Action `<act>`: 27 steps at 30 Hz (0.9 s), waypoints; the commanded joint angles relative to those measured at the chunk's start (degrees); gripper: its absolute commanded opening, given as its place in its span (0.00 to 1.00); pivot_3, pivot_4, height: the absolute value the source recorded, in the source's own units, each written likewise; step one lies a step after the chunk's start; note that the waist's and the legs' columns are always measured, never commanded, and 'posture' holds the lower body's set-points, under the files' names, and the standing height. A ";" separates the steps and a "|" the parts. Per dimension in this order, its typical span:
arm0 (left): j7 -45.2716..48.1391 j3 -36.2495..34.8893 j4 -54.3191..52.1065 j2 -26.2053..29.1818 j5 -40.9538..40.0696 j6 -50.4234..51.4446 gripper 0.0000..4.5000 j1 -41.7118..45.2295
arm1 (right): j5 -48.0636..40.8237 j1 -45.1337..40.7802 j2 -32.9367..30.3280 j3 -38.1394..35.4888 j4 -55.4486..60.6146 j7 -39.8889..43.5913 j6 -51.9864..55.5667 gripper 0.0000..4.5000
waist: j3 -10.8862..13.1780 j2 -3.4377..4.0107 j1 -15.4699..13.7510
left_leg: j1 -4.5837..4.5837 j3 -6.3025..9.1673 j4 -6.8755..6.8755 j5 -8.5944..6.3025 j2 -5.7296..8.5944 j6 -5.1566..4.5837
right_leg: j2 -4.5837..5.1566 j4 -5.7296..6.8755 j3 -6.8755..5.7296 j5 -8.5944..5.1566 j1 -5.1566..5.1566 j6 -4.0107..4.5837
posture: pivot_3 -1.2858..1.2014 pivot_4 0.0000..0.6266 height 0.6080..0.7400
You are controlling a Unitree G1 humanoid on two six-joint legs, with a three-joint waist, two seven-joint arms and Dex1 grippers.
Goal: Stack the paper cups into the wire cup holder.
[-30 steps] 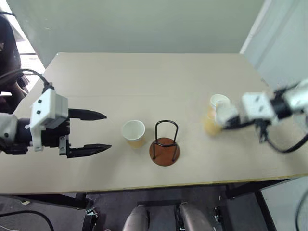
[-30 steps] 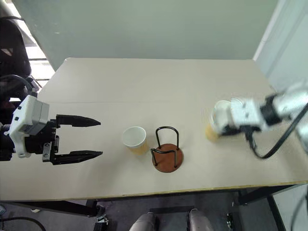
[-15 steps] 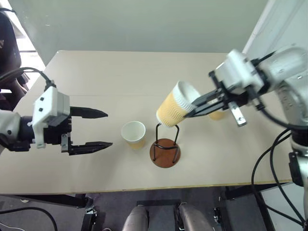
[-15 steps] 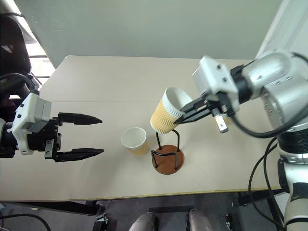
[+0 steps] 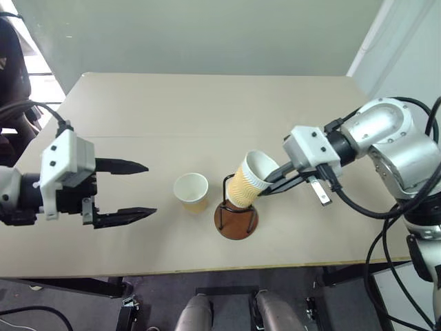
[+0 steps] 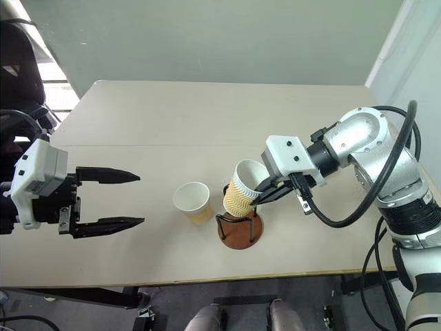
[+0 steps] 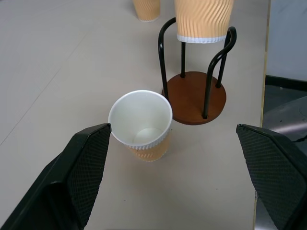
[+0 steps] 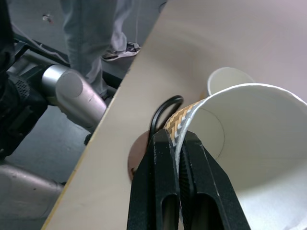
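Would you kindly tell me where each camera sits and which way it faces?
Head stereo pair: looks forward and down over the table; left tool open, right tool pinching the held cup.
Left wrist view: looks between its own fingers at the standing cup and wire cup holder.
Right wrist view: looks along its shut fingers on the cup's wall.
All share the holder.

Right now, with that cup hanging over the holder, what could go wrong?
The cup is tilted and pinched only at its rim by the right gripper, so it may catch on a wire loop of the holder and tip it. The holder might then slide into the loose cup beside it.
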State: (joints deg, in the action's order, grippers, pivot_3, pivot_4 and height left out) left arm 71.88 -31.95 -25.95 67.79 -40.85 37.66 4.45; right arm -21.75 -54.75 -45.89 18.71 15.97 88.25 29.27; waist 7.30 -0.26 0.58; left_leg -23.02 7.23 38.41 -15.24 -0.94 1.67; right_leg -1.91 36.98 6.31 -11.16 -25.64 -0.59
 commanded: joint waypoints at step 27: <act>-1.01 -1.32 -0.56 0.87 -0.03 -0.62 1.00 0.94 | 7.83 0.44 2.24 0.66 -3.23 -1.46 -8.38 0.73 | 0.00 0.00 0.07 | 0.02 0.01 0.00 0.00 -0.01 0.00 | 0.00 0.01 -0.01 0.11 -0.01 0.09 | 0.52 0.24 1.00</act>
State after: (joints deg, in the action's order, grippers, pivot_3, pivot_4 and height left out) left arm 71.02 -31.94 -25.92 67.79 -40.82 37.65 4.58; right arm -14.18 -52.84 -42.94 21.01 13.03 86.66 21.75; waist 7.30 -0.26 0.65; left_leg -22.99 7.25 38.41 -15.23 -0.95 1.68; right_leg -1.92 36.99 6.30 -11.05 -25.65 -0.50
